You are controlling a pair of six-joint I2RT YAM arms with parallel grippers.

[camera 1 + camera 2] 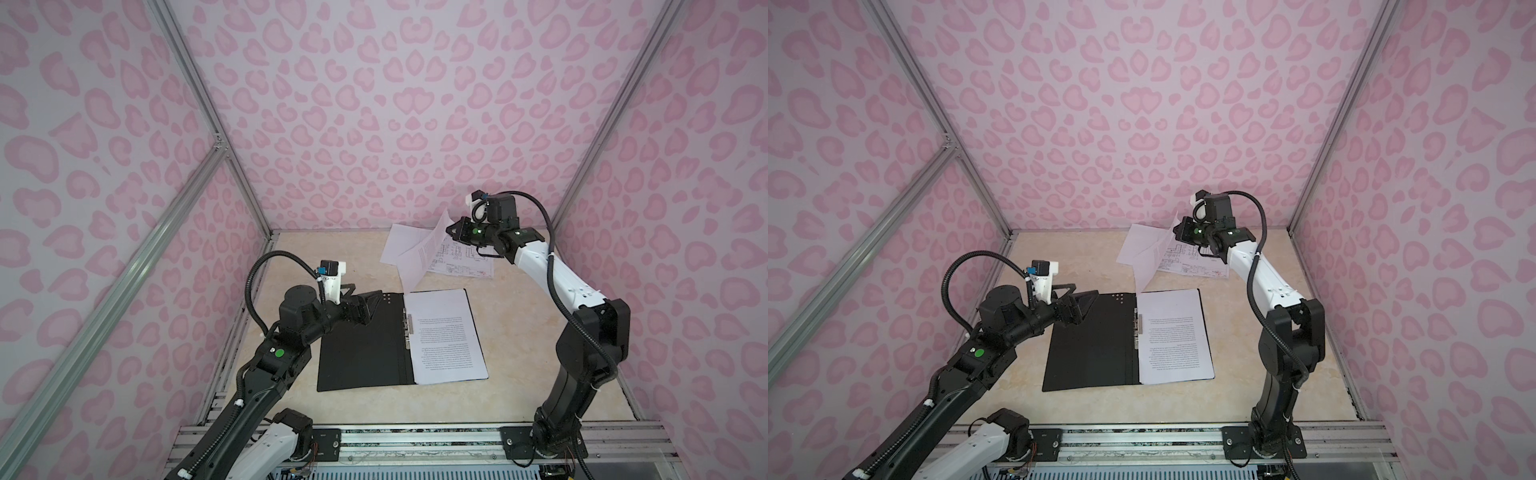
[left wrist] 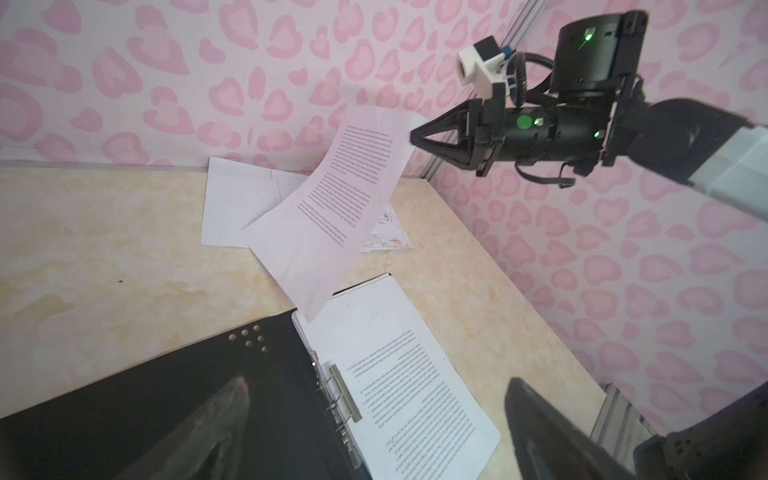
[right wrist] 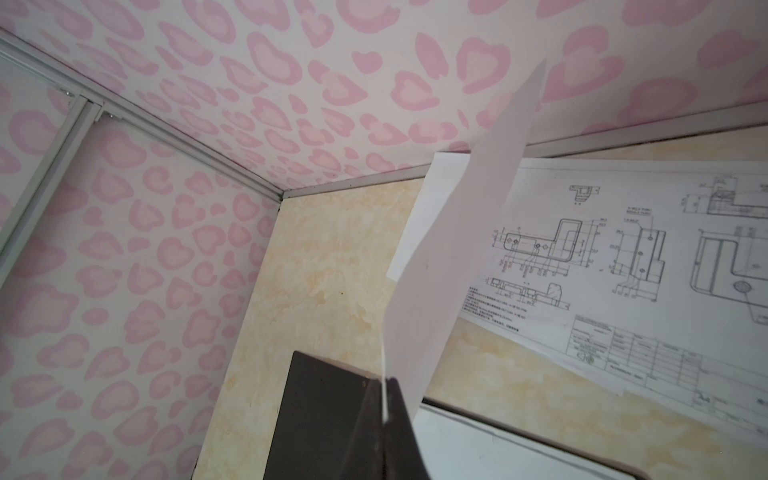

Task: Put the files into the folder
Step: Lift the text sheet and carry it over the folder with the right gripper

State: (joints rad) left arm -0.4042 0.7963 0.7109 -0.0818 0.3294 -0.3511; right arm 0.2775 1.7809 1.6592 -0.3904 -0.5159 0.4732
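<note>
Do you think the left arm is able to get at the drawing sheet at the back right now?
Probably not cleanly: the drawing sheet lies far back beneath the right end effector, whose lifted sheet hangs between it and the open left end effector.

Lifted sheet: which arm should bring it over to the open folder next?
Right. The right gripper is shut on the sheet at its edge, holding it up behind the folder. The left gripper is open and empty over the folder's black left flap.
</note>
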